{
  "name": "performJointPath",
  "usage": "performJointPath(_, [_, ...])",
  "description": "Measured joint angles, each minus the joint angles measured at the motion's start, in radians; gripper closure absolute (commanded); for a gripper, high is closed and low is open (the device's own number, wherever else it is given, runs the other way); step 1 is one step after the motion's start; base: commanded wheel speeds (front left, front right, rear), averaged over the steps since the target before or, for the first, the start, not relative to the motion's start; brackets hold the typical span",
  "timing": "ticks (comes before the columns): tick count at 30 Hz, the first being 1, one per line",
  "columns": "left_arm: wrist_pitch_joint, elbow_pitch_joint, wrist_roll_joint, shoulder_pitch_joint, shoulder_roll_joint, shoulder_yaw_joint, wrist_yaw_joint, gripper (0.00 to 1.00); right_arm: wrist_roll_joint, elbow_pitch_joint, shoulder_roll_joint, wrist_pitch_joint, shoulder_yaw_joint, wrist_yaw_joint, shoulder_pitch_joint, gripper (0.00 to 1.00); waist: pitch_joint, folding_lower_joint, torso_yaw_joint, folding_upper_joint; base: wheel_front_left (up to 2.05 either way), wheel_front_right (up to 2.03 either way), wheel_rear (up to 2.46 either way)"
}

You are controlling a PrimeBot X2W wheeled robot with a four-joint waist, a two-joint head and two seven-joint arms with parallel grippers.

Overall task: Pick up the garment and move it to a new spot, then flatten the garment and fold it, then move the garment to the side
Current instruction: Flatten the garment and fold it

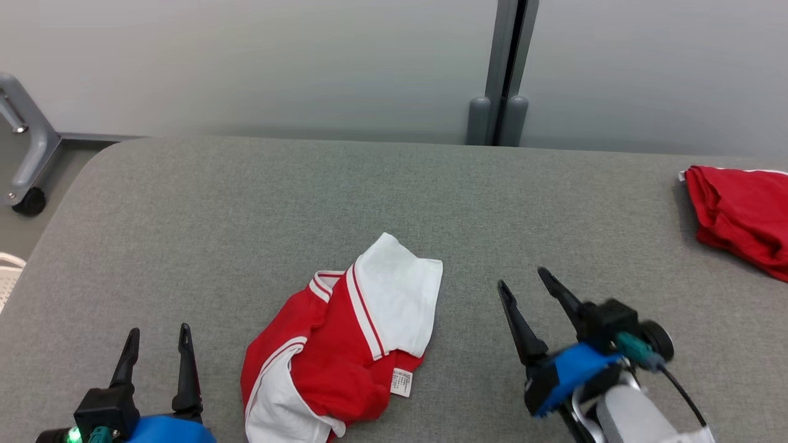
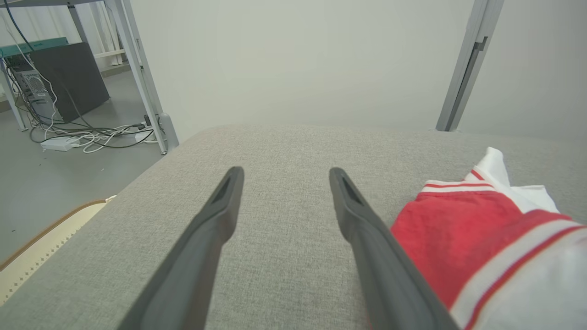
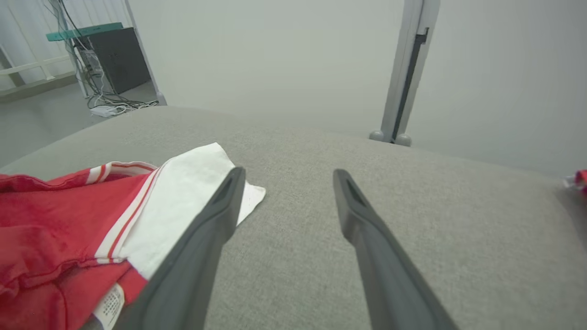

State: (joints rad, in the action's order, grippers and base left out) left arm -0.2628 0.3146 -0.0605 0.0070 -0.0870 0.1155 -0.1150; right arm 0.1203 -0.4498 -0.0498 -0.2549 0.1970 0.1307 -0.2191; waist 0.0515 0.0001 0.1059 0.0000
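Observation:
A crumpled red and white garment (image 1: 345, 344) lies on the grey padded table (image 1: 246, 203), near its front edge, with a small white label showing at its lower right. My left gripper (image 1: 158, 335) stands open to the garment's left, apart from it, with nothing between its fingers. To the garment's right, my right gripper (image 1: 523, 280) is open and empty, tilted leftward. In the left wrist view the garment (image 2: 481, 233) lies right of my open left gripper (image 2: 284, 174). In the right wrist view the garment (image 3: 91, 215) lies left of my open right gripper (image 3: 289, 176).
A second red cloth (image 1: 742, 215) lies bunched at the table's far right edge. A grey post (image 1: 505, 74) stands behind the table against the pale wall. A wheeled grey frame (image 1: 24, 160) stands on the floor at the far left. Cables and a dark box (image 2: 69, 82) lie beyond the table's left end.

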Motion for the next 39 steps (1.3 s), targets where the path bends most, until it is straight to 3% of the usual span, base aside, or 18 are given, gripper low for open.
performJointPath(10, [0.000, 0.007, -0.019, -0.077, 0.017, -0.031, -0.002, 0.00, -0.016, -0.281, 0.000, 0.126, 0.126, 0.000, -0.376, 0.00, 0.075, 0.0001, 0.087, 0.0001, 0.00, 0.00, 0.00])
performJointPath(19, [0.000, 0.022, -0.036, -0.116, 0.027, -0.038, -0.005, 0.00, -0.033, -0.576, 0.001, 0.173, 0.142, 0.000, -0.506, 0.00, 0.142, 0.0002, 0.163, 0.0001, 0.00, 0.00, 0.00])
performJointPath(25, [0.000, 0.028, -0.037, -0.123, 0.030, -0.042, -0.006, 0.00, 0.000, -0.665, 0.001, 0.167, 0.196, 0.000, -0.530, 0.01, 0.159, 0.0000, 0.185, 0.0001, 0.00, 0.00, 0.00])
performJointPath(27, [0.000, 0.029, -0.038, -0.129, 0.030, -0.042, -0.006, 0.00, 0.033, -0.674, 0.001, 0.165, 0.220, 0.000, -0.531, 0.75, 0.161, 0.0000, 0.186, 0.0001, 0.00, 0.00, 0.00])
performJointPath(28, [0.000, 0.030, -0.038, -0.131, 0.031, -0.041, -0.006, 0.00, 0.043, -0.680, 0.001, 0.166, 0.233, 0.000, -0.532, 1.00, 0.161, 0.0000, 0.186, 0.0001, 0.00, 0.00, 0.00])
performJointPath(39, [0.000, 0.034, -0.047, -0.153, 0.035, -0.064, -0.009, 0.00, 0.051, -0.738, -0.043, 0.093, 0.256, 0.000, -0.738, 1.00, 0.174, -0.0001, 0.215, 0.0002, 0.00, 0.00, 0.00])
